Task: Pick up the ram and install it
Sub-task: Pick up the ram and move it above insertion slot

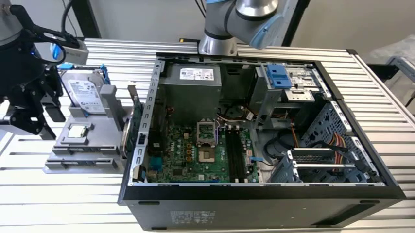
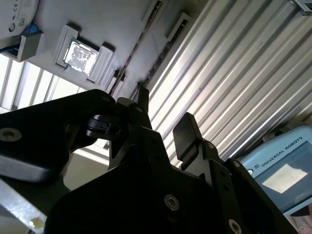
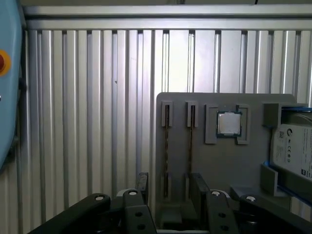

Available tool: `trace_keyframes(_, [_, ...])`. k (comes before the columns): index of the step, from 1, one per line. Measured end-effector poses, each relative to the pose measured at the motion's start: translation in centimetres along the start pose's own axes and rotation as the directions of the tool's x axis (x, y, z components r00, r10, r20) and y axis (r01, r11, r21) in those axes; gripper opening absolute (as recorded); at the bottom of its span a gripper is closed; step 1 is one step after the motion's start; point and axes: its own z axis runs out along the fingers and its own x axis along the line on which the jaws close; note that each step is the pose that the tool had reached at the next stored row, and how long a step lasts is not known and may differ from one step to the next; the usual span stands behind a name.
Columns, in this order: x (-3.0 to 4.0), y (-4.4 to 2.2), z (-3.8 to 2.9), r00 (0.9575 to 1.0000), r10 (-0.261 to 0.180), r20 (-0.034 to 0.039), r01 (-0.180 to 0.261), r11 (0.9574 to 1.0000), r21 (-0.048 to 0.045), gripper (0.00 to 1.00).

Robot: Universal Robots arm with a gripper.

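Black gripper (image 3: 169,178), jaws spread wide and gripping nothing, hangs over a grey holder (image 3: 224,165) on the ribbed metal table (image 3: 87,97), where the ram (image 3: 166,141) stands edge-on in a slot, near a square processor (image 3: 228,124) and a hard drive (image 3: 292,146), beside the open computer case (image 1: 259,204).

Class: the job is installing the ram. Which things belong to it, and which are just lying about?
Job: ram, gripper, motherboard slots, open computer case.
Lying about: hard drive, processor chip, both on the grey tray.
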Motion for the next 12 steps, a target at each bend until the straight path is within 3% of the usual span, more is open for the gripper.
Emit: trace_keyframes(12, [-0.05,-0.01,0.76,1.0000,0.001,-0.0041,-0.001,1.0000,0.0000,1.00])
